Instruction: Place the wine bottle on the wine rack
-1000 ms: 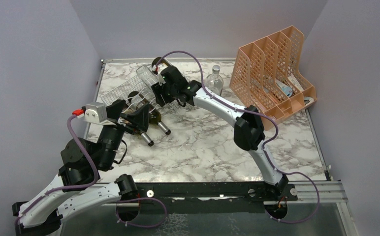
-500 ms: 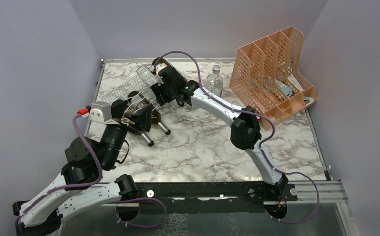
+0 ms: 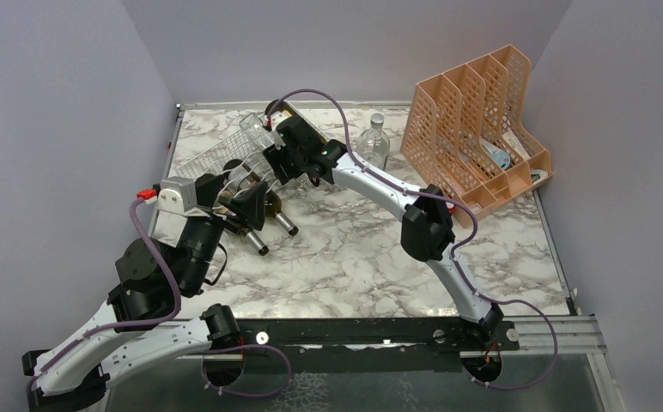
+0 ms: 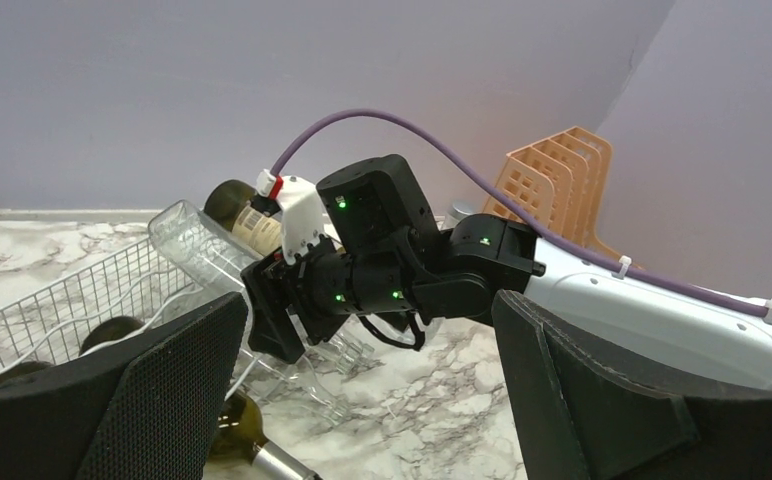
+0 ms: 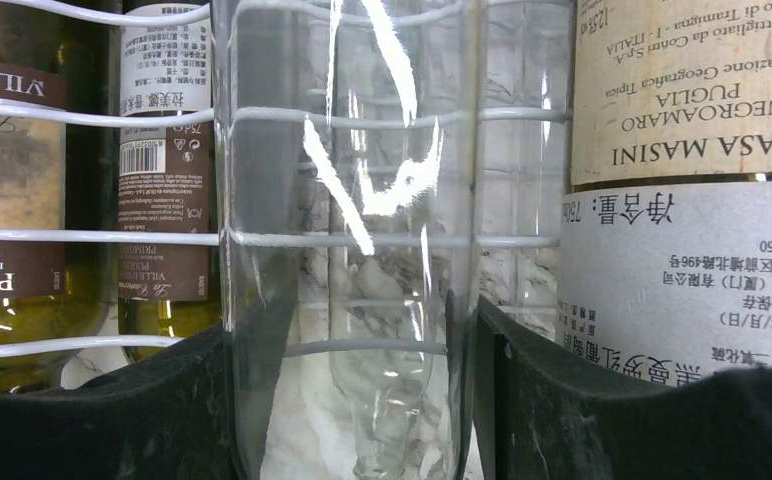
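Clear glass wine bottle (image 5: 347, 200) lies tilted on the white wire wine rack (image 3: 208, 159), far left on the worktop (image 3: 354, 249), gripped by the right end effector (image 5: 350, 400). The placing step looks nearly done; next, release and retreat gently. The left end effector (image 3: 242, 202) gapes, empty.

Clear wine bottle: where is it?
Top view: the clear bottle lies on the wire rack, far left of the table, in the right gripper, between labelled wine bottles.

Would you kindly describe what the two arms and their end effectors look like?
The left arm and right arm have white shells, black joints and purple cables. The left end effector and right end effector are black, with broad textured fingers. Each wrist bears a white, red-plugged camera mount.
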`<move>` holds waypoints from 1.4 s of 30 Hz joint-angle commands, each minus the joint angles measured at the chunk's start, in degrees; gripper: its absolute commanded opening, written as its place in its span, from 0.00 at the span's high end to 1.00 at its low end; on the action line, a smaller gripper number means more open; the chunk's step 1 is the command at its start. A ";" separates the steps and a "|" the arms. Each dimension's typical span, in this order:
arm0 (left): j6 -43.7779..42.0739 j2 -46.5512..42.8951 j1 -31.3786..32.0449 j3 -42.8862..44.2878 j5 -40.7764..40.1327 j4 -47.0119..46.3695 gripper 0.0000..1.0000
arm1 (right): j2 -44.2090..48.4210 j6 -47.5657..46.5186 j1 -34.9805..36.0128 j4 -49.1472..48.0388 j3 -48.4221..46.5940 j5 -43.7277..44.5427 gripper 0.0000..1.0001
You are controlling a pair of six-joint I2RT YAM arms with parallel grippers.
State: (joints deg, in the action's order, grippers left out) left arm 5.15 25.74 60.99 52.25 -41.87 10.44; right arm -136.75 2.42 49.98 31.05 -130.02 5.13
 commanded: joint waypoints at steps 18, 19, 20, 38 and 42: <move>-0.75 2.03 0.18 0.01 -1.75 -0.19 0.01 | 0.81 -1.00 0.03 -4.18 -0.58 1.79 0.35; -0.75 2.03 0.18 -0.07 -1.77 -0.19 0.01 | 0.98 -0.99 0.09 -4.98 -0.37 1.68 0.36; -0.75 2.01 0.18 -0.13 -1.78 -0.24 0.01 | 1.19 -1.05 0.06 -5.79 -0.13 1.53 0.38; -0.16 2.56 0.18 0.32 -1.29 -0.07 0.01 | 10.78 0.40 0.03 -10.23 5.32 2.05 0.24; 0.12 2.52 0.18 0.31 -1.06 0.02 0.01 | 16.28 0.04 0.01 -13.05 10.31 4.86 0.24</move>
State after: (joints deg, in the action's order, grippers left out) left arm 5.13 27.94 60.99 52.25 -42.57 10.46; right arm -128.27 2.11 49.82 23.40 -122.98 6.48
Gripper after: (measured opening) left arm 0.987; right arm 0.757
